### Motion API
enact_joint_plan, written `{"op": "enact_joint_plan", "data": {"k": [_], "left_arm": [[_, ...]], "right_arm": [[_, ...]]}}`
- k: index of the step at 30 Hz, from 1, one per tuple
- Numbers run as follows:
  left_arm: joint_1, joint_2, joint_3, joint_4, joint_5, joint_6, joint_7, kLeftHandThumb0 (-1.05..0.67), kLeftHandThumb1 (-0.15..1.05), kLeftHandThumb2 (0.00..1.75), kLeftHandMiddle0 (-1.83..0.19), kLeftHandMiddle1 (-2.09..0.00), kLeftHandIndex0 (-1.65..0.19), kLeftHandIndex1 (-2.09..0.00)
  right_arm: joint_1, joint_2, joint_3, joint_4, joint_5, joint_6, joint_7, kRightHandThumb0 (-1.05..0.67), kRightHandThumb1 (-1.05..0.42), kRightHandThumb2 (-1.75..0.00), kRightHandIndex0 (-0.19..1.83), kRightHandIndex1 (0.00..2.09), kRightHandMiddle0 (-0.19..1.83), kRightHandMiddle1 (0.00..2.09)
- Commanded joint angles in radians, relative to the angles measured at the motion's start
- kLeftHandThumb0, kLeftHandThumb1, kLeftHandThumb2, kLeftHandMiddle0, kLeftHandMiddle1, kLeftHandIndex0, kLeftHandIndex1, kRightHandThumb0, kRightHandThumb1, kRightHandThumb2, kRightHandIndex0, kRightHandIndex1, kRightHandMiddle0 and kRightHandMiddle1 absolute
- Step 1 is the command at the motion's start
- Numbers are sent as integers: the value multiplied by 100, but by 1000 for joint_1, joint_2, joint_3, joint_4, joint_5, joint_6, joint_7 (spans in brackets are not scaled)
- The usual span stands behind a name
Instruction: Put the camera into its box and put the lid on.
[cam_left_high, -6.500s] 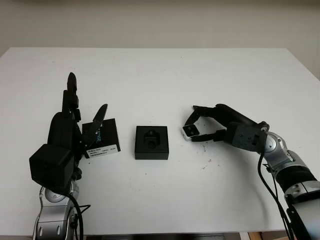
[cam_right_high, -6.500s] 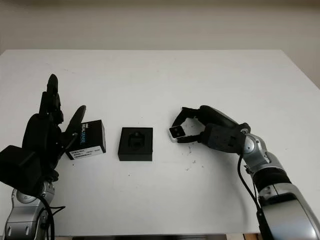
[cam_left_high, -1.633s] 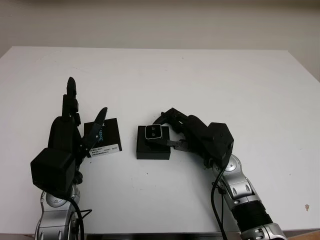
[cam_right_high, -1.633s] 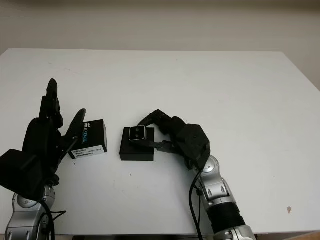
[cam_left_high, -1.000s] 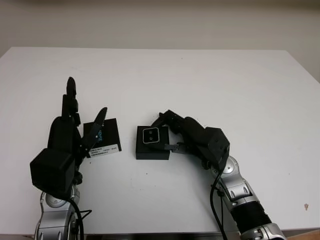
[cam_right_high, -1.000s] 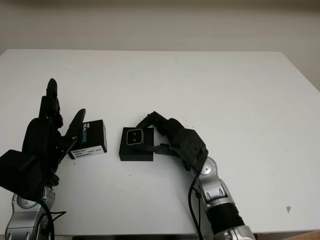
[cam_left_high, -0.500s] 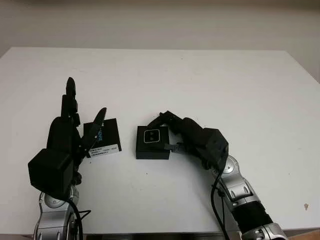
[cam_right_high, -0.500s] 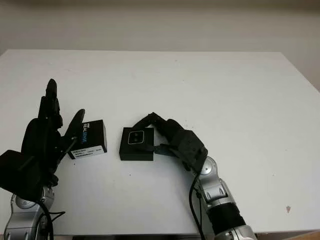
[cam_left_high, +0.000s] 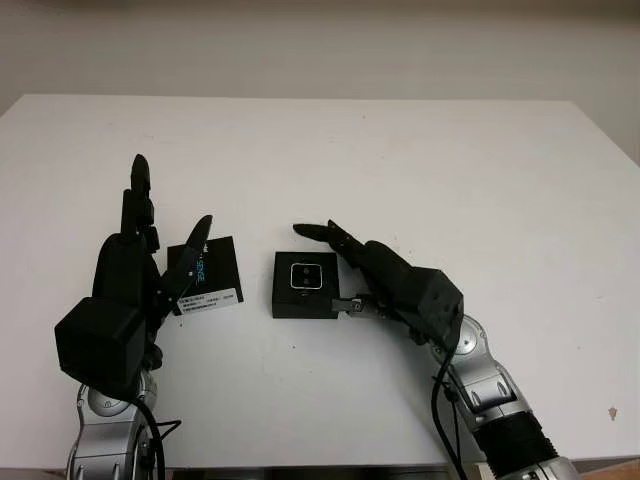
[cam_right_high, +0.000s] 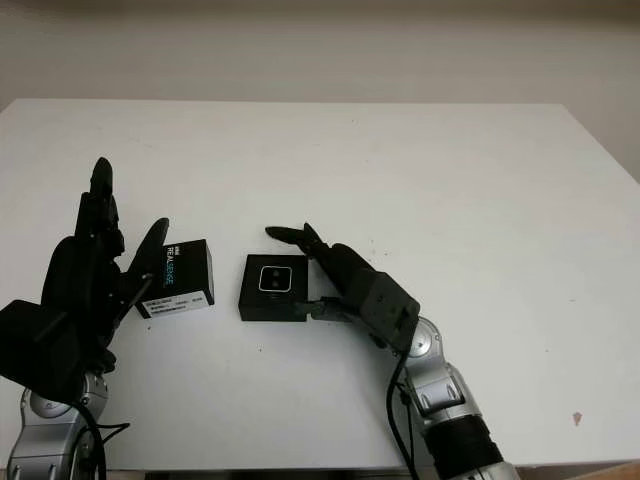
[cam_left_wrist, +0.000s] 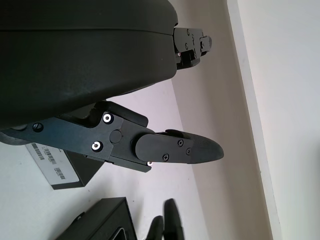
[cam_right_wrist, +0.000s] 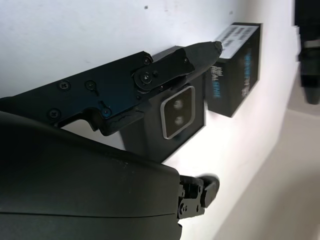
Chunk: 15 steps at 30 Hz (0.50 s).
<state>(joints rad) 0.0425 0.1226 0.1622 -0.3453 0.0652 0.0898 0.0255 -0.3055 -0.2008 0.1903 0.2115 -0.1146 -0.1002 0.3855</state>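
Black on white was the whole picture: the box sat low in the centre of the frame on the white bench, and the camera lay seated in its recess, silver-rimmed black face up with its two lenses showing. The right hand hovered just right of the box, open, holding nothing; one of its fingers reached over the box's upper right corner and another sat by the box's right edge. Whether either tip touched the box could not be told.

Over at the lower left of the frame, the left hand stood upright and open, empty, with one finger just in front of the lid. The lid, black with a white label strip and blue lettering, lay on the bench just left of the box, a clear gap between them.

By the look of it, the first half of the job was done, the camera in. What was in hand was the release and the turn to the lid. The next move called for the right hand to clear the box, and for a hand to grip the lid, carry it across the gap, square it over the box and press it down evenly.
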Motion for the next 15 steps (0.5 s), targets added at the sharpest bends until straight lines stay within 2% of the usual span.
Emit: {"op": "enact_joint_plan", "data": {"k": [1, 5, 9, 13, 15], "left_arm": [[3, 5, -1, -14, 4, -2, 1, -53, 105, 28, 9, -6, 8, -6], [-1, 21, 9, -12, 13, -7, -3, -52, 105, 28, 8, -6, 8, -6], [-12, 52, 51, -32, -18, 12, -22, -50, 105, 26, 8, -6, 7, -6], [-29, 139, 102, -37, 6, 18, -49, -52, 105, 20, -3, -9, -1, -9], [-30, 230, 131, -23, 27, 16, -101, -54, 105, 14, -9, -9, -4, -10]], "right_arm": [[3, -21, -15, -49, 9, 3, 8, -74, -91, -5, -19, 0, -15, 11], [-12, -30, -62, -100, 43, -16, -7, -77, -97, -8, -19, 0, -15, 10], [-40, -7, -145, -151, 172, 23, -8, -74, -101, -8, -19, 0, -18, 7], [-87, -3, -208, -184, 252, 76, -32, -81, -105, -15, -18, 2, -18, 6], [-119, -14, -239, -168, 294, 89, -19, -82, -105, -19, -19, 2, -18, 5]]}}
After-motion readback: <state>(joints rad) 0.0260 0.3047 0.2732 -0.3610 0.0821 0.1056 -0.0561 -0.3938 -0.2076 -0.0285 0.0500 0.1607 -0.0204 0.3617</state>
